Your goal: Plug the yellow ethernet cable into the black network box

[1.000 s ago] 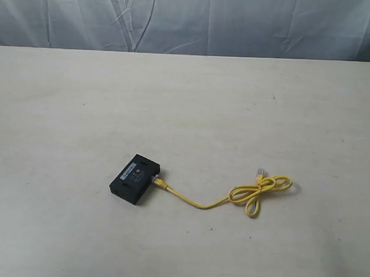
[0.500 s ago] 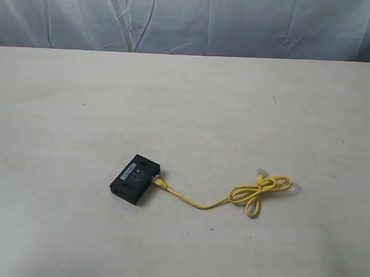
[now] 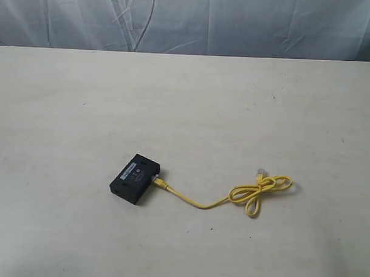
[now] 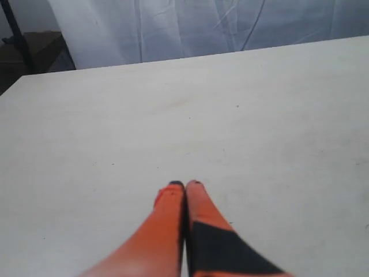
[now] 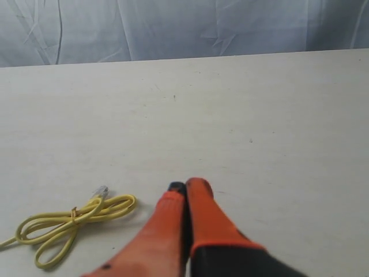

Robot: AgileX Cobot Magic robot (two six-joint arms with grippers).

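Nothing on the table has shifted since the earlier frames. Black network box (image 3: 135,179): flat, matte, rectangular, with a pale label strip, lying on the pale table (image 3: 186,102). Yellow ethernet cable (image 3: 198,206): one plug meets the box's edge, though whether it is seated cannot be told. The thin cord runs away from the box to a tied bow-shaped loop with a clear plug. Left gripper (image 4: 185,184) and right gripper (image 5: 185,186): orange fingers clenched together, grasping nothing.
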